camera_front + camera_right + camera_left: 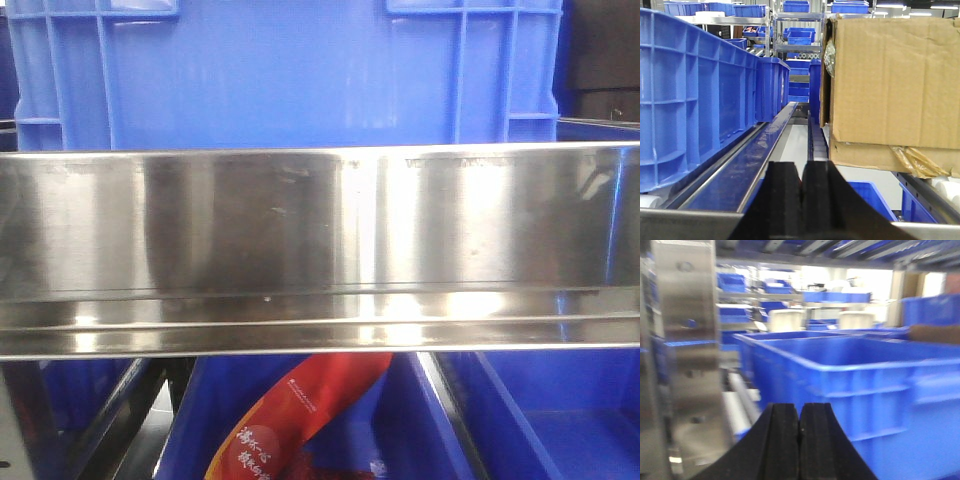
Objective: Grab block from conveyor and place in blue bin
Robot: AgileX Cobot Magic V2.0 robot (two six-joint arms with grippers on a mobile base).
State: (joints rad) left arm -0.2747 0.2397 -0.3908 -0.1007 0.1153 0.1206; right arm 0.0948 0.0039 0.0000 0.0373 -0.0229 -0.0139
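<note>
A warehouse of metal racking and blue plastic crates fills every view. In the front-facing view a broad stainless steel shelf rail (320,250) runs straight across the middle of the frame, with a blue bin (290,70) standing on the shelf above it, its ribbed wall reaching the top edge. Below the rail, at lower centre, a red packet (300,420) with printed lettering leans in another blue crate (560,420) area; the lower shelf's bins are only partly seen.

No block appears in any view, so which way the block lies cannot be told.

In the left wrist view, blurred, the left gripper (799,430) sits at bottom centre, its black jaws pressed together with only a thin seam between them and nothing held. A large blue crate (865,395) stretches across the right half, and a steel upright (687,340) stands at the left.

In the right wrist view the right gripper (801,192) is likewise clenched at bottom centre, empty. A row of blue bins (695,95) recedes along the left, a cardboard box (890,85) fills the upper right, and a shiny rail (760,155) runs away between them.
</note>
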